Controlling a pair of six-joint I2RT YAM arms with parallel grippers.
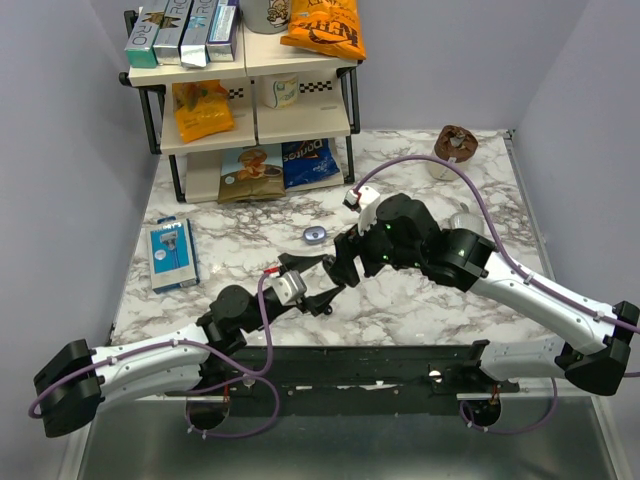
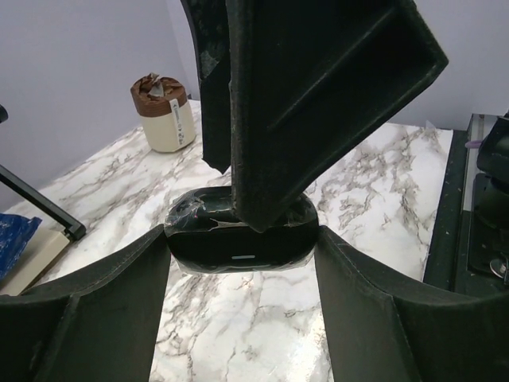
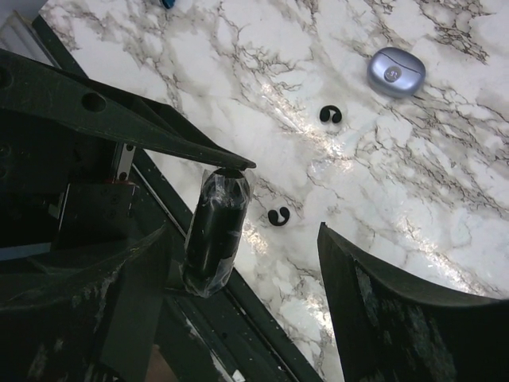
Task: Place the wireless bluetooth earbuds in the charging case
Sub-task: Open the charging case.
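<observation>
While 2 earbuds (image 3: 330,115) lie on marble (image 3: 413,199), left tool (image 2: 240,247) clamps case (image 3: 213,231), right tool (image 3: 256,239) gapes.

Surface (image 1: 240,240): white marble pattern with grey veining, glossy, bright glare patches. Plain pale grey-lilac walls (image 1: 60,120) close off its left, far and right edges. Black-framed shelf rack (image 1: 300,120), cream boards, at far left corner.

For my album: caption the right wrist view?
Black earbuds lie loose on the marble table, the wrapped charging case close by.

A snack-laden shelf rack (image 1: 260,68) stood at the back, a blue box (image 1: 172,254) lay left, a brown-lidded jar (image 1: 456,150) right
</observation>
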